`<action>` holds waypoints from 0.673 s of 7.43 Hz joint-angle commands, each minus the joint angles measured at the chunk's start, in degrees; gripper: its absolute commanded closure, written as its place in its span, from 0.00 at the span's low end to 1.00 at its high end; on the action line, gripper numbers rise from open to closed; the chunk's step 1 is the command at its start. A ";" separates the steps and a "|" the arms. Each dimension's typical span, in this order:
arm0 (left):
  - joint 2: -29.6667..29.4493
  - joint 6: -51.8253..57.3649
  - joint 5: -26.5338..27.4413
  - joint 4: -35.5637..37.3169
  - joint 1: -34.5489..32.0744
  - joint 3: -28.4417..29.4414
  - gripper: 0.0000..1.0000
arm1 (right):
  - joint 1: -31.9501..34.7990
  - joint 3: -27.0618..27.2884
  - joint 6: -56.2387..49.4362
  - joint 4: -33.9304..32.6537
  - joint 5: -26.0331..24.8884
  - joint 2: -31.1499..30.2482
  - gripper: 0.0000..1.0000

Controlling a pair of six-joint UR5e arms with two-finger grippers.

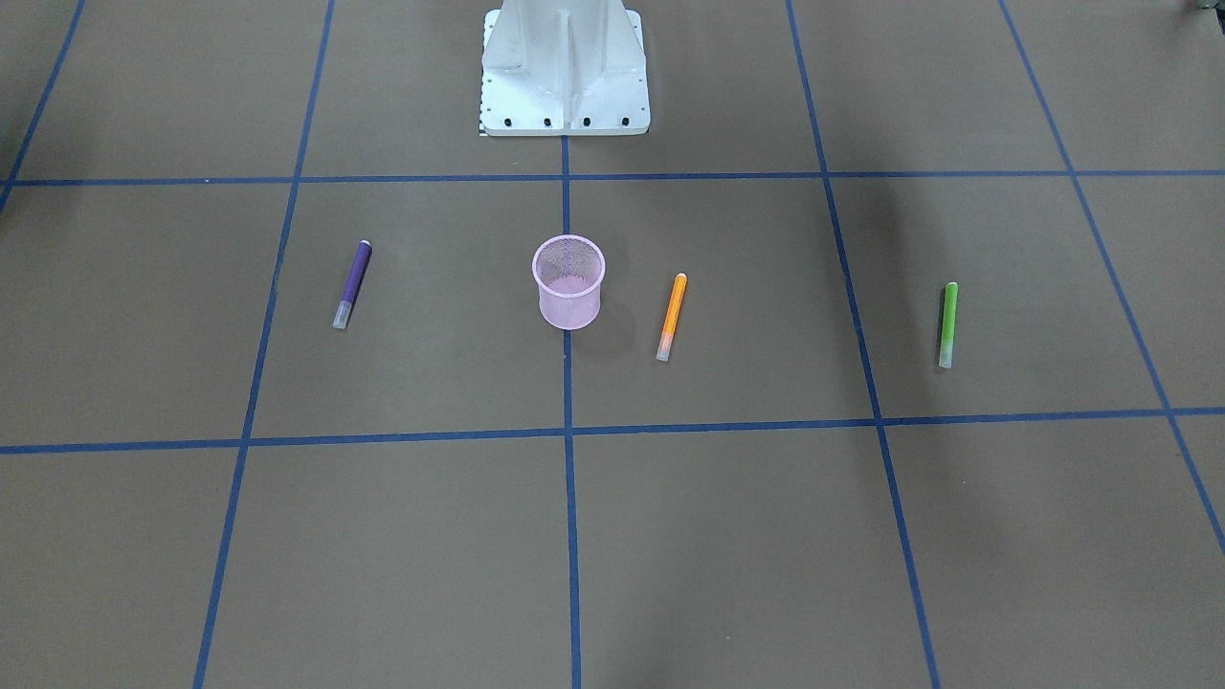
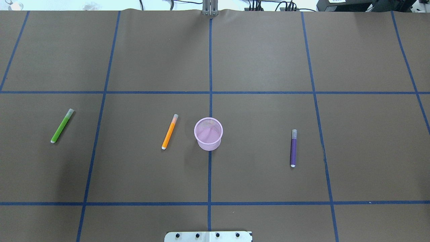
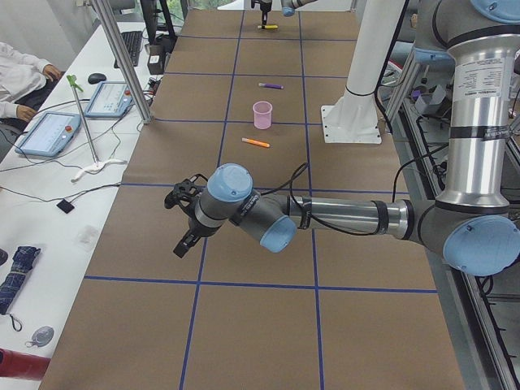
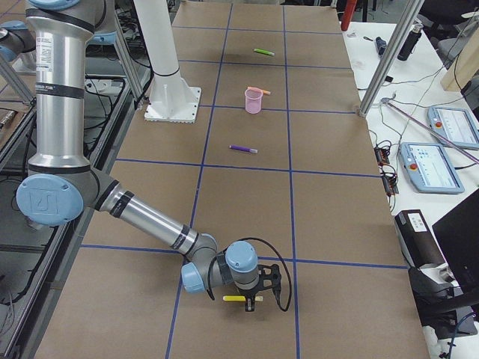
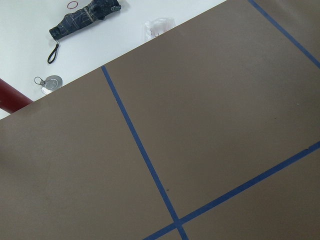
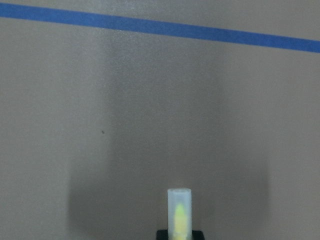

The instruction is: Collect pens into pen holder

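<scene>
The pink mesh pen holder [image 2: 208, 133] stands upright at the table's middle, also in the front view [image 1: 568, 282]. The orange pen [image 2: 169, 131] lies just left of it, the green pen [image 2: 62, 125] far left, the purple pen [image 2: 293, 148] to the right. My right gripper [image 4: 251, 298] is low over the table's far right end, outside the overhead view. The yellow pen [image 6: 179, 212] sticks out of a black pad at the bottom of the right wrist view, held crosswise [image 4: 241, 298]. My left gripper [image 3: 183, 223] hovers over bare table at the left end. It is open.
The white robot base [image 2: 208, 236] stands at the near table edge. Blue tape lines [image 1: 567, 431] grid the brown table. A white side bench with pendants [image 3: 49, 134], a folded umbrella [image 5: 85, 17] and metal posts [image 3: 122, 57] runs along the far table edge.
</scene>
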 commanded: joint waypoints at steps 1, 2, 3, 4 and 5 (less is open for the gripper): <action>0.00 0.00 0.00 0.00 -0.02 0.00 0.00 | 0.09 3.53 0.95 0.11 0.05 0.30 1.00; 0.09 -0.35 -0.09 0.09 -0.02 0.00 0.00 | 0.17 7.65 2.36 -0.07 0.22 0.48 1.00; 0.09 -0.35 -0.09 0.09 0.07 0.09 0.00 | 0.17 10.39 3.41 0.02 0.22 0.74 1.00; 0.00 -0.18 -0.17 0.18 0.07 0.00 0.00 | 0.17 14.25 4.56 0.19 0.14 1.18 1.00; -0.09 -0.35 -1.57 0.18 0.07 -0.09 0.00 | 0.17 19.85 8.66 0.28 0.13 1.88 1.00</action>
